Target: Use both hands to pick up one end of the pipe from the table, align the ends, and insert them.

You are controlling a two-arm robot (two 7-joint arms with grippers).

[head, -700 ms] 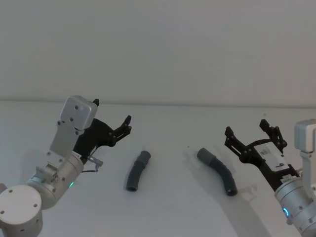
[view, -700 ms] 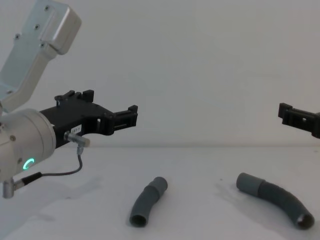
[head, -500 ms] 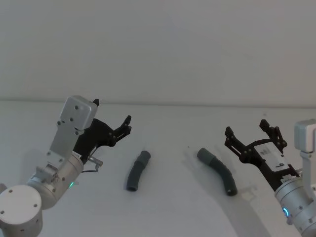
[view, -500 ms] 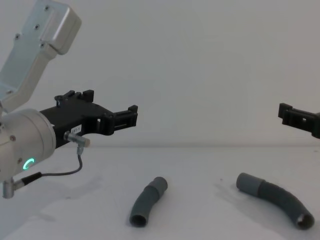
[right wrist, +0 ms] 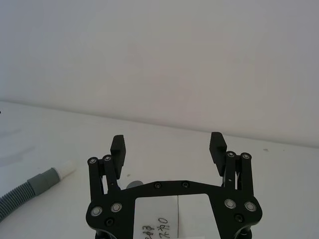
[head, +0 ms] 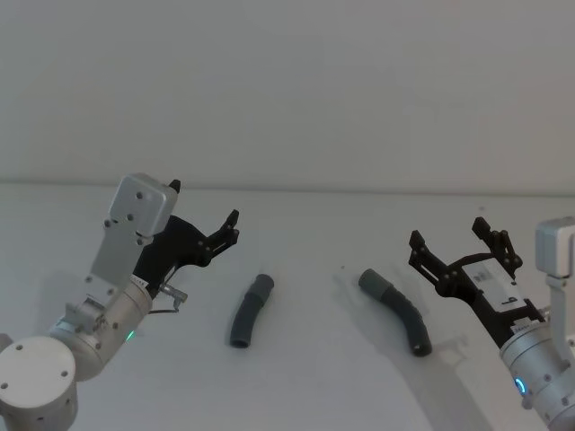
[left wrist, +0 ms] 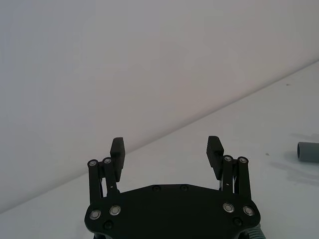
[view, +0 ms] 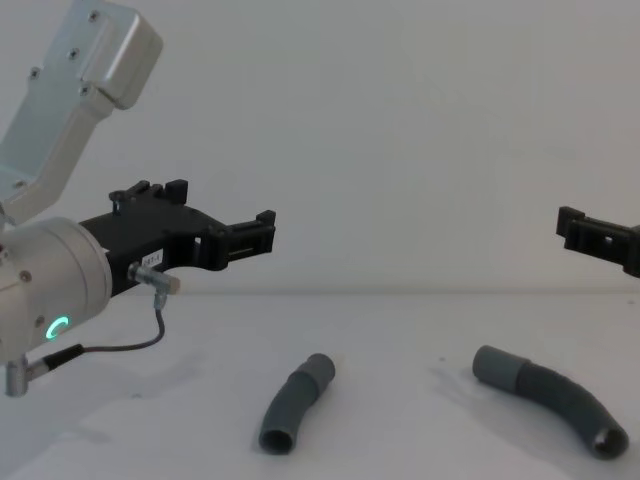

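Hovering empty with fingers spread apart, left gripper (left wrist: 166, 147) and right gripper (right wrist: 168, 142) flank the shorter pipe piece (head: 249, 312) and longer pipe piece (head: 397, 310), which lie untouched on the table (head: 314, 382) between both sets of fingertips; an off-centre pinch could roll either.

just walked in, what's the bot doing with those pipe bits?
Nothing is held yet. Two grey pipe pieces lie apart on the white table: the shorter piece on the robot's left, the longer curved piece on its right. The left gripper hovers open above the table, left of the shorter piece. The right gripper hovers open to the right of the longer curved piece. Neither touches a pipe, so the ends are not joined.
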